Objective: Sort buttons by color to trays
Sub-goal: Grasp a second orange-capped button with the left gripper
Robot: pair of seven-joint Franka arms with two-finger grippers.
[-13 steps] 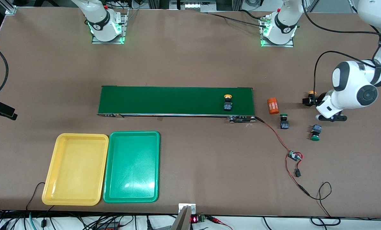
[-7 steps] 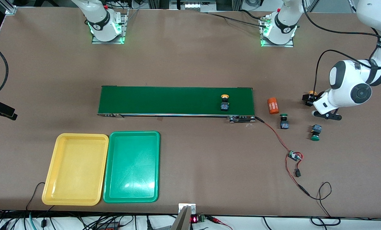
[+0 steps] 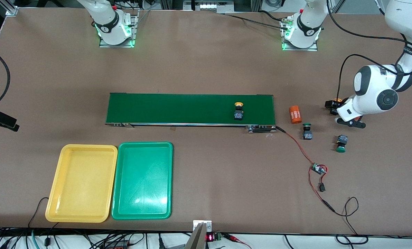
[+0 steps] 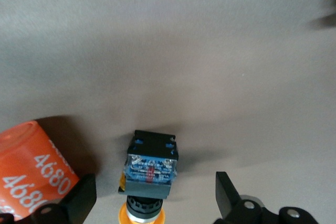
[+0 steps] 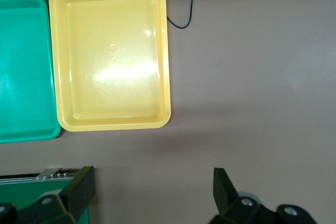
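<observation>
Yellow button (image 4: 149, 174) on its side between open left claw (image 4: 155, 200) fingers.

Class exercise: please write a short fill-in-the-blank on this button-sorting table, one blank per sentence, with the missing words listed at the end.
1. The button on the conveyor belt has a ____ cap.
2. The yellow tray and the green tray both hold ____ buttons.
3. The left gripper, fingers open, is over a button lying beside the ____ cylinder.
4. The right gripper is ____.

Missing words: yellow-orange; no; orange; open
</observation>
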